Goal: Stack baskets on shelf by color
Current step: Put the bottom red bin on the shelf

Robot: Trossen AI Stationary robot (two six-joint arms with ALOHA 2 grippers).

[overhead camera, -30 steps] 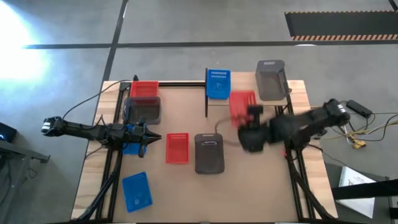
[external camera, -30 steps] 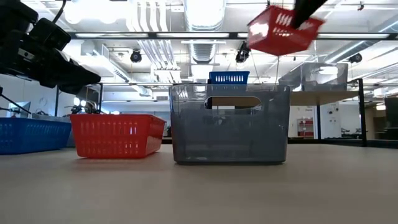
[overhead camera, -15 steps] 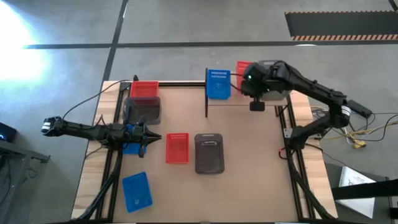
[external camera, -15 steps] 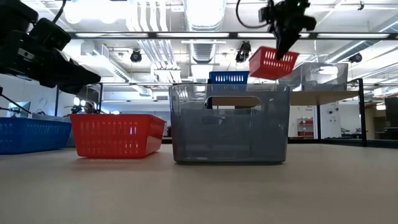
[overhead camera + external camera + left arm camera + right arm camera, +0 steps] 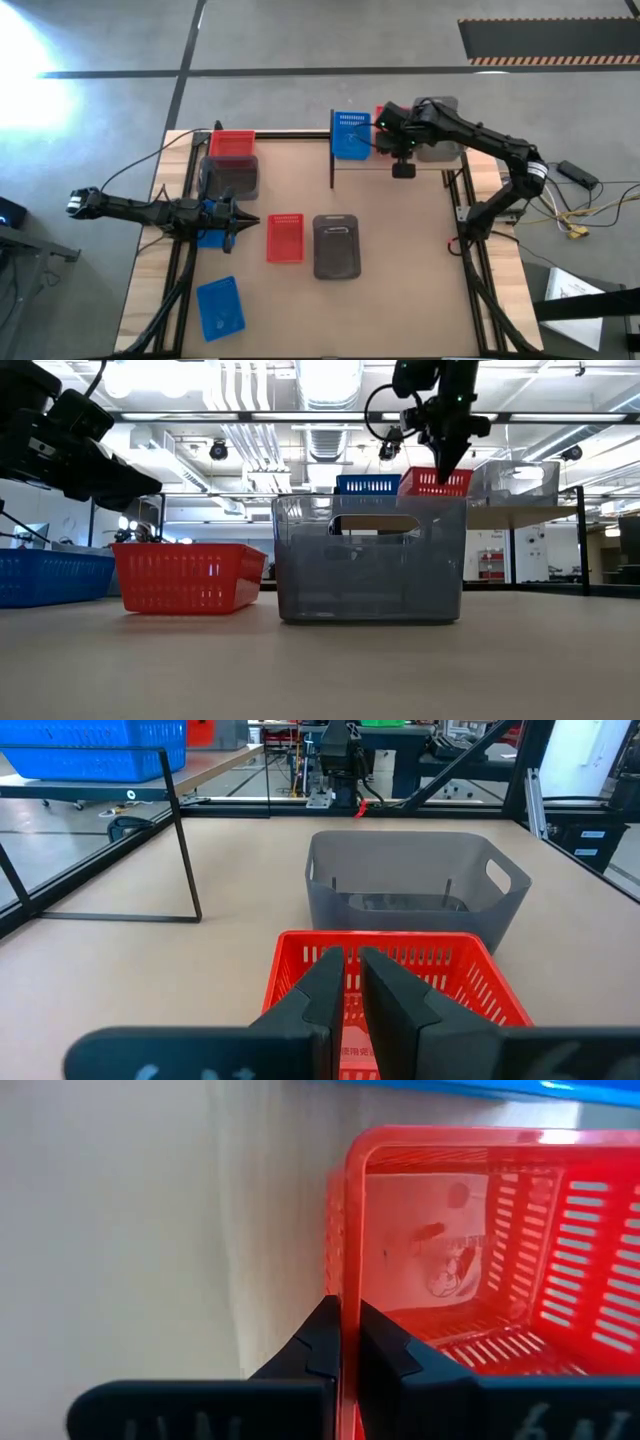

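1. My right gripper (image 5: 392, 140) is up at the shelf (image 5: 440, 166), fingers pinched shut on the rim of a red basket (image 5: 450, 1280). The wrist view shows the thin wall clamped between both fingers: an edge grip, so the basket hangs from one side and can be lowered straight down.
2. The held red basket sits right beside the gripper, between the blue basket (image 5: 351, 133) on the shelf and the grey basket (image 5: 436, 128) at the shelf's other end. I'd say it goes in the middle slot so each colour gets its own column.
3. In the low view its base (image 5: 435, 482) looks level with the blue one next to it; I judge it is at or close to the board, but can't tell if it is fully resting.
4. My left gripper (image 5: 236, 221) waits well away from the shelf on the other side of the table, fingers closed and holding nothing. Its wrist view shows them shut together over a second red basket (image 5: 390, 982) just ahead, with a loose grey basket (image 5: 415, 885) beyond that.
5. Still loose on the table: a grey basket over a red one (image 5: 231, 168) near the left arm, and a blue basket (image 5: 219, 305) toward the near corner, all well apart from the right gripper.
6. My read: placing step nearly done. Risk is the one-sided grip tilting the basket against the blue neighbour on release.
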